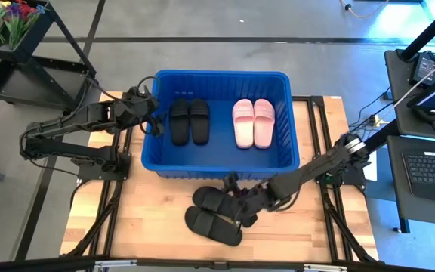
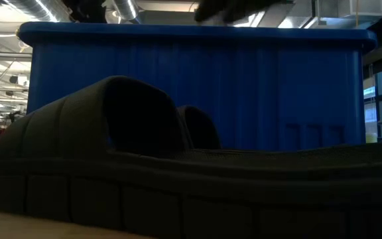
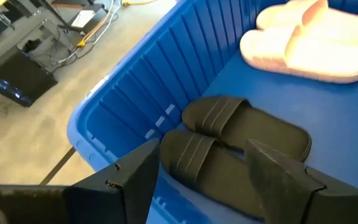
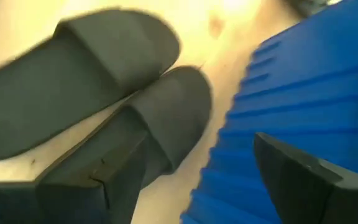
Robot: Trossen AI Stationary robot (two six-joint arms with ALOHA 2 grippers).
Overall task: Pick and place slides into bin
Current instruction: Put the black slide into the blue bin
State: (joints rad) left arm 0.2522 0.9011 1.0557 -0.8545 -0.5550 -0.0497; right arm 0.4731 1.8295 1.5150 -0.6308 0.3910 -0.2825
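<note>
The blue bin stands at the table's middle back. Inside it a black pair of slides and a pinkish-white pair lie flat on the floor. Two more black slides lie on the wooden table in front of the bin; they also fill the low view. My right gripper is open, raised above the slide nearer the bin, close to the bin's front wall. My left gripper is open and empty above the bin's left rim, over the black pair. My right gripper has one finger up above the black slide nearer the bin, and the other finger toward the bin's wall. The first finger does not touch the slide. The slide lies flat on the table.
The bin's front wall rises just behind the two slides on the table. Bare wood lies to the left of them. A shelf with flowers and a desk with a keyboard stand off the table.
</note>
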